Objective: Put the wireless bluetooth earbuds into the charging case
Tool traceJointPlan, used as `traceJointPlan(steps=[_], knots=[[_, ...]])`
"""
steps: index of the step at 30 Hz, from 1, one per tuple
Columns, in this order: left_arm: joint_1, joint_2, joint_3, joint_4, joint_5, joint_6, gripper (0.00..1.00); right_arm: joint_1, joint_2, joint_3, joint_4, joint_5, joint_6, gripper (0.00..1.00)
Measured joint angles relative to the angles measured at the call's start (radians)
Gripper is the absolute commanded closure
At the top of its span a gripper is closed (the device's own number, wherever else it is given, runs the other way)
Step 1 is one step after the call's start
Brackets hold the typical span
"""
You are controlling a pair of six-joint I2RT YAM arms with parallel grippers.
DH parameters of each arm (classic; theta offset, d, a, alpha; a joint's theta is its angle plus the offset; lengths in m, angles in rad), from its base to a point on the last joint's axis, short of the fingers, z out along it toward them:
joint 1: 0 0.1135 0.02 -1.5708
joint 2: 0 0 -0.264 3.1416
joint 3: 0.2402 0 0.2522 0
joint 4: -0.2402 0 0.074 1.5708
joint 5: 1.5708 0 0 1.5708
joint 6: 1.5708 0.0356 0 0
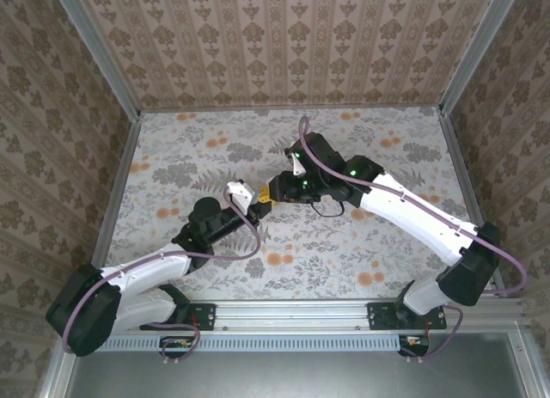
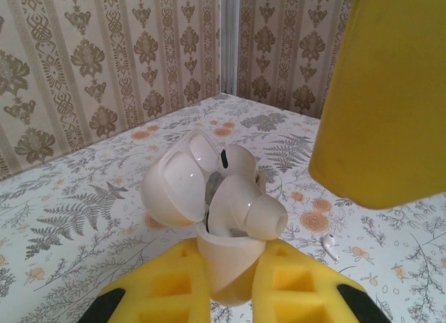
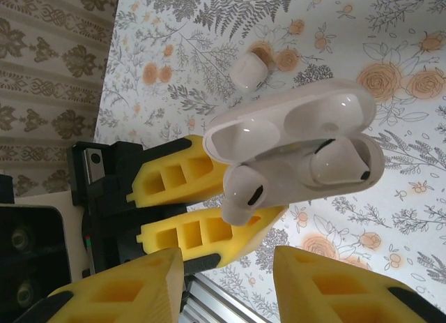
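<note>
Top view: left hand [image 1: 259, 200] and right hand [image 1: 277, 190] meet tip to tip near frame centre, over the floral desk [image 1: 189, 149].

Left wrist: left hand is clamped on the base of the charging case [image 2: 224, 264], low centre. The lid is open to the left. Two earbuds [image 2: 245, 213] poke from the wells.

Right wrist: right hand's fingers [image 3: 334, 288] are partly apart and empty at the bottom edge. The case is mid-frame, and a white lump [image 3: 249, 72] lies on the desk above it.

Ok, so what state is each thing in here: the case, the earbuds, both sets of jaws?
charging case: lid open, held up off the table
rear earbud: sitting in its slot
front earbud: partly in, tilted, not seated
left gripper: jaws shut on the charging case
right gripper: jaws open, empty
small white piece: lying loose on the table
</note>
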Motion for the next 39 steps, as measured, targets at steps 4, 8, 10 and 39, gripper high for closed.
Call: traceJointPlan(steps=[4,8,10,39], knots=[[0.0,0.0,0.002,-0.004,0.0,0.0,1.0,0.0,0.021,0.025,-0.021,0.001,-0.017,0.62],[0.0,0.0,0.002,-0.009,0.0,0.003,1.0,0.0,0.047,0.056,-0.047,0.011,-0.04,0.64],[0.0,-0.001,0.002,-0.009,0.0,0.004,1.0,0.0,0.055,0.062,-0.056,0.016,-0.051,0.64],[0.0,-0.013,0.002,-0.01,0.0,0.007,1.0,0.019,0.1,0.145,-0.22,0.23,-0.161,0.66]])
